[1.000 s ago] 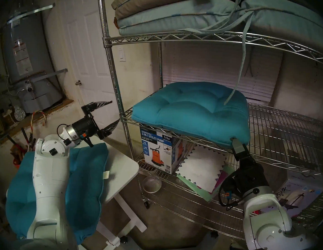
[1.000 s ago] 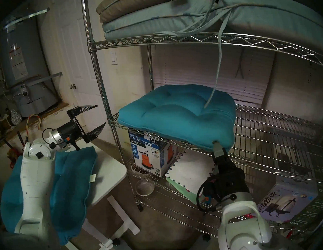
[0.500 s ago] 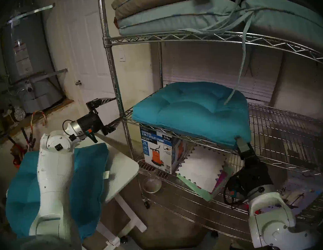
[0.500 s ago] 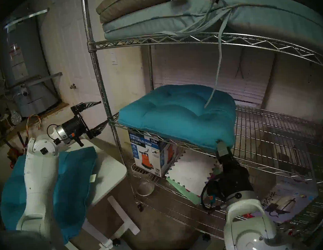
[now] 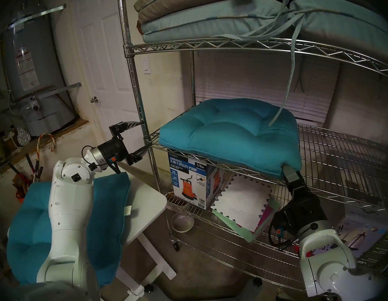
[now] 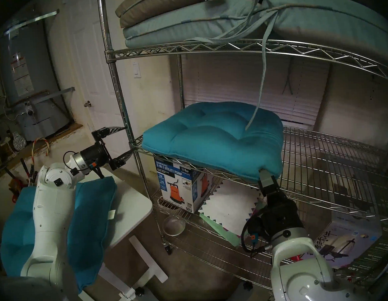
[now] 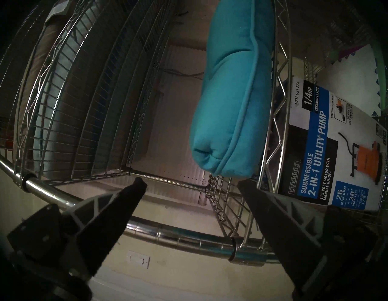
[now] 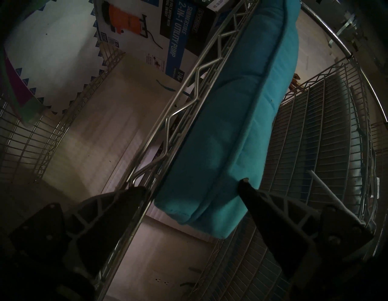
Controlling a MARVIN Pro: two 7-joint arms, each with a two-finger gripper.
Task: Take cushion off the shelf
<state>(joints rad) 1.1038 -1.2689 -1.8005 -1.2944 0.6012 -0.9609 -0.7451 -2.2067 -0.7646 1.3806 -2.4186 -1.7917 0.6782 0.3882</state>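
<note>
A teal tufted cushion point(image 5: 228, 135) point(image 6: 213, 138) lies on the middle tier of the chrome wire shelf point(image 5: 204, 44) point(image 6: 181, 48). My right gripper point(image 5: 285, 170) point(image 6: 264, 175) point(image 8: 193, 185) is open at its front right corner. One finger is under the zigzag edge of the shelf point(image 8: 189, 100), the other against the cushion point(image 8: 231, 126). My left gripper point(image 5: 145, 134) point(image 6: 128, 140) point(image 7: 192, 184) is open with its fingertips one above the other at the front left post of the shelf point(image 7: 147, 229). The near corner of the cushion point(image 7: 231, 105) is just ahead of its tips.
A second teal cushion point(image 5: 107, 210) lies on a small white table point(image 5: 146, 203) under my left arm. Pale cushions point(image 5: 202, 20) fill the top tier, and a tie strap point(image 5: 291, 82) hangs onto the teal one. Below are a pump box point(image 5: 190, 183), foam mats point(image 5: 242, 203) and a bowl point(image 5: 182, 222).
My left arm has moved right toward the shelf, bringing its open fingers up to the front post. The right gripper has shifted slightly right at the cushion's corner. The cushion has not moved.
</note>
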